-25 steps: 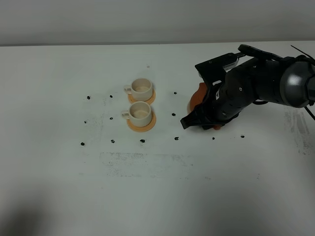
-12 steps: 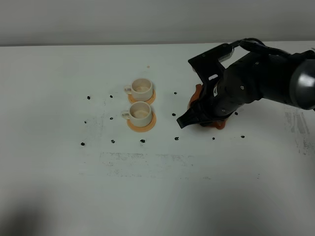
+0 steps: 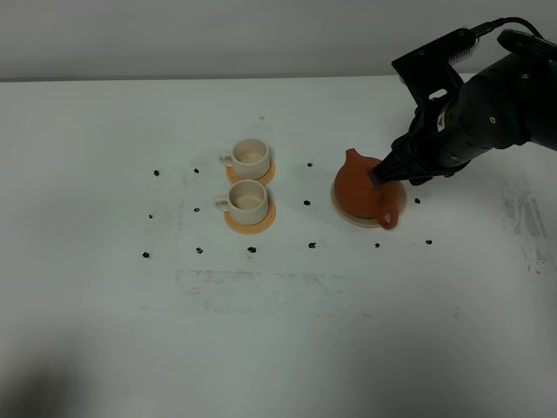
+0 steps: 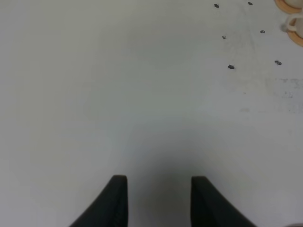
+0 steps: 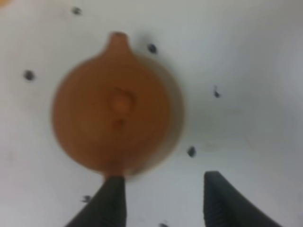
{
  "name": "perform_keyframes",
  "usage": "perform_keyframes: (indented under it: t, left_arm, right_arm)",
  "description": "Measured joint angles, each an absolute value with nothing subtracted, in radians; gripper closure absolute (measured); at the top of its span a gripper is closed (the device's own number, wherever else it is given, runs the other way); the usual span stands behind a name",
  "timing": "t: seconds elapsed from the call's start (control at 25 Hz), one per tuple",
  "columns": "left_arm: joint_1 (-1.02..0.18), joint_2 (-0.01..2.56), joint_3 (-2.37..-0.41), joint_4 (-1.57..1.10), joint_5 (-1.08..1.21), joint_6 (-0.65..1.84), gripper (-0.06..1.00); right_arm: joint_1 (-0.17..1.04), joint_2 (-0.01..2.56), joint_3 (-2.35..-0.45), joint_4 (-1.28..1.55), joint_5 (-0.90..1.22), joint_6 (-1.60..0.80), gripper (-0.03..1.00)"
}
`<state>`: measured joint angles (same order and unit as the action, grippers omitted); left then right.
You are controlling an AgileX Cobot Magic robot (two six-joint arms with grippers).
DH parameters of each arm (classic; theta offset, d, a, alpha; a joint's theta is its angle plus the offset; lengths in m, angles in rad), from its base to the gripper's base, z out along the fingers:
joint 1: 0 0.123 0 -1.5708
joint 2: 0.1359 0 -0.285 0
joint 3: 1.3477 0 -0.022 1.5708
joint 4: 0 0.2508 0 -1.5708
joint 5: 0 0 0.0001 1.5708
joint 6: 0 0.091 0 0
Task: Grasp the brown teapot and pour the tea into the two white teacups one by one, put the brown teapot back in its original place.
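The brown teapot (image 3: pixel 364 190) stands upright on the pale beige coaster (image 3: pixel 346 214), spout toward the far left, handle (image 3: pixel 389 218) toward the front right. It also shows in the right wrist view (image 5: pixel 116 120), blurred, with the coaster rim (image 5: pixel 178 118) along one side of it. My right gripper (image 3: pixel 383 178) (image 5: pixel 165 198) is open and empty, hovering just above the teapot's right side, apart from it. The two white teacups (image 3: pixel 250 156) (image 3: pixel 247 200) stand on orange coasters to the left. My left gripper (image 4: pixel 158 194) is open over bare table; it is out of the high view.
Small black marks (image 3: pixel 308 203) dot the white table (image 3: pixel 278 331) around the cups and teapot. The left wrist view shows a cup's edge (image 4: pixel 296 24) and an orange coaster (image 4: pixel 289 4) in one corner. The right arm's dark body (image 3: pixel 487 113) hangs over the far right.
My right arm has drawn back to the right and upward, off the teapot. The teapot, mostly covered before, now stands uncovered on the beige coaster. The cups have not moved.
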<state>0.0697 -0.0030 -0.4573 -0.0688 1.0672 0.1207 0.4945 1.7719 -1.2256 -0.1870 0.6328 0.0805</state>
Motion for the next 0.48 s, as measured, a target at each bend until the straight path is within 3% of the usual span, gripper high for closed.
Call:
perform_keyframes:
  t: [0.48]
  left_arm:
    - [0.07,-0.003,-0.457,-0.069,1.067,0.121,0.6]
  right_arm:
    - [0.492,1.928,-1.382,-0.084,0.778,-0.009,0.57]
